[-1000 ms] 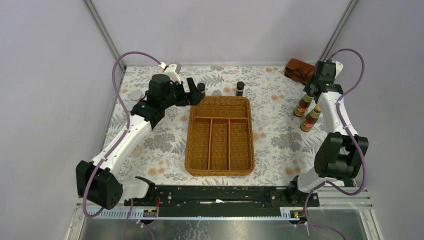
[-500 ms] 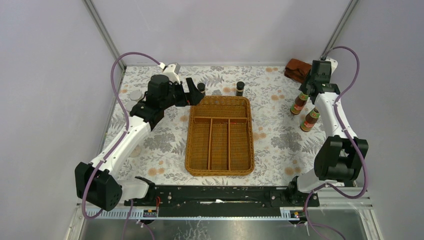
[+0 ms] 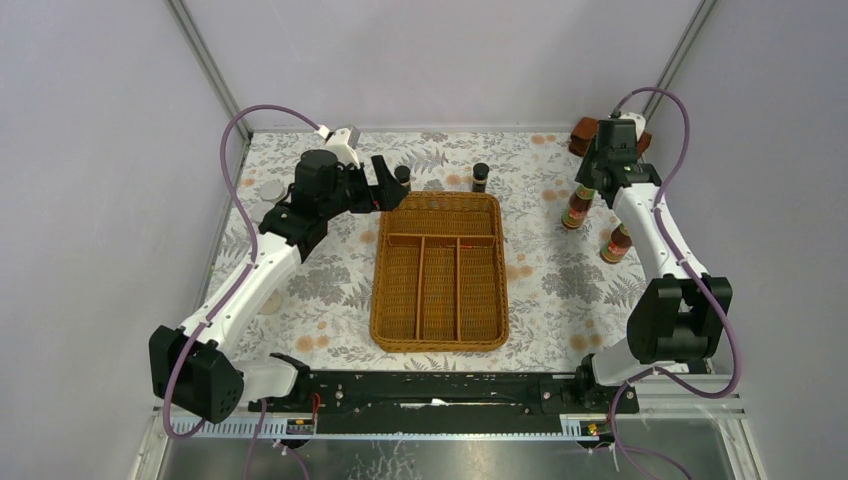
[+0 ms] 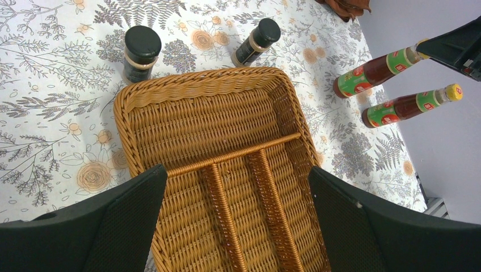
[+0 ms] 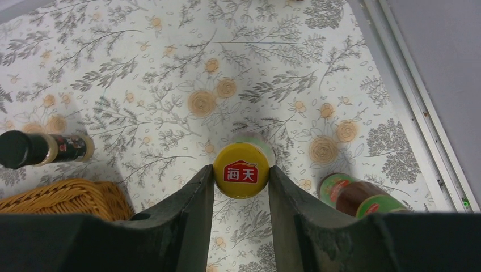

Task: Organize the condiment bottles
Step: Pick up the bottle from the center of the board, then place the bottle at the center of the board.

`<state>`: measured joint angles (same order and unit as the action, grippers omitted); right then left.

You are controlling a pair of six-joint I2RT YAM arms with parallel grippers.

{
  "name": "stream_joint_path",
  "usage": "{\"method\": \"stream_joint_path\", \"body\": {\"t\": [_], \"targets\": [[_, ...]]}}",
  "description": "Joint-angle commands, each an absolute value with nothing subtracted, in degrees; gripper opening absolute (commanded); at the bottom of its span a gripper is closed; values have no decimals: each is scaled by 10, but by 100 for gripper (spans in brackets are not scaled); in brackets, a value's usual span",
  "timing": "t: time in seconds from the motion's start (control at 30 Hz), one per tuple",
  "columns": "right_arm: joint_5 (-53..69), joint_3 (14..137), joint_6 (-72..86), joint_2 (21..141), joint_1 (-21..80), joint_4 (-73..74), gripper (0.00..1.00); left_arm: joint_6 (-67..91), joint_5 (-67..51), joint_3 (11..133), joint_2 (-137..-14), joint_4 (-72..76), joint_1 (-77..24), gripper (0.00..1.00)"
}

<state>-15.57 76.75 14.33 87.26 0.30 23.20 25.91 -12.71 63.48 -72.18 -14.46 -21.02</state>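
Observation:
My right gripper (image 3: 584,186) is shut on the yellow cap (image 5: 242,170) of a red sauce bottle (image 3: 575,206) and holds it right of the wicker tray's far end. The second red sauce bottle (image 3: 620,243) stands further right and also shows in the right wrist view (image 5: 353,196). Two tiny dark black-capped bottles (image 4: 140,52) (image 4: 256,41) stand just beyond the tray's far rim. My left gripper (image 4: 236,175) is open and empty above the tray's far left part. A silver-lidded shaker (image 3: 271,190) shows behind the left arm. The jars are visible.
The brown wicker tray (image 3: 383,268) with dividers lies in the middle of the flowered cloth. A rust-brown cloth (image 3: 582,130) lies in the far right corner behind the right arm. Walls stand close on the left, right and back.
My right gripper has moved left and toward the back with the red sauce bottle, away from the second red bottle. The left arm has hardly moved.

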Motion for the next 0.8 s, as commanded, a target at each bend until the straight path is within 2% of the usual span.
{"method": "stream_joint_path", "body": {"t": [0.0, 0.77], "targets": [[-168, 825, 132, 834, 34, 200, 0, 258, -132, 629, -710, -115, -213, 99], [-179, 988, 110, 889, 173, 280, 0, 260, -98, 648, -704, -133, -214, 99]]}}
